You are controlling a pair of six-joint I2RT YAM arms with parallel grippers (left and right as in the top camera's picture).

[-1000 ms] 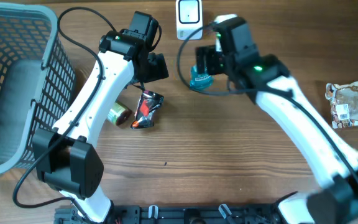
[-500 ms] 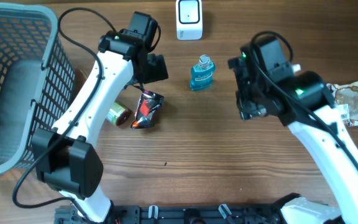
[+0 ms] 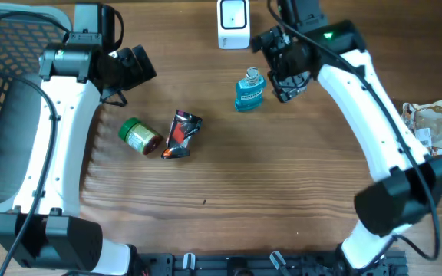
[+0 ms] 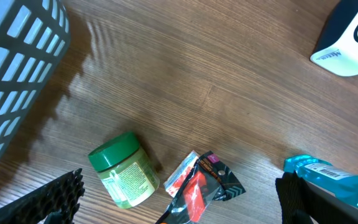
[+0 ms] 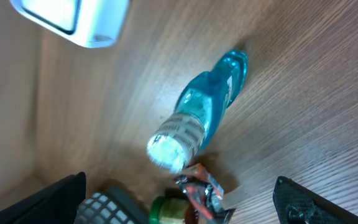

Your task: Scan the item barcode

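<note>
Both grippers stand wide open and hold nothing. The left gripper (image 3: 133,67) hangs near the basket (image 3: 6,46). The right gripper (image 3: 286,75) hovers just beside the blue bottle (image 3: 249,92), not touching it.

The bottle stands on the table (image 3: 282,192) below the white scanner (image 3: 234,23). It seems upright, long axis vertical and cap up, though the steep overhead angle leaves this unsure.

The right wrist view shows its pale cap (image 5: 168,148) head-on. The left wrist view shows the green jar (image 4: 124,177) and crumpled snack packet (image 4: 201,186) up close. Only the overhead shows the bag (image 3: 436,126) at the table's right edge.
</note>
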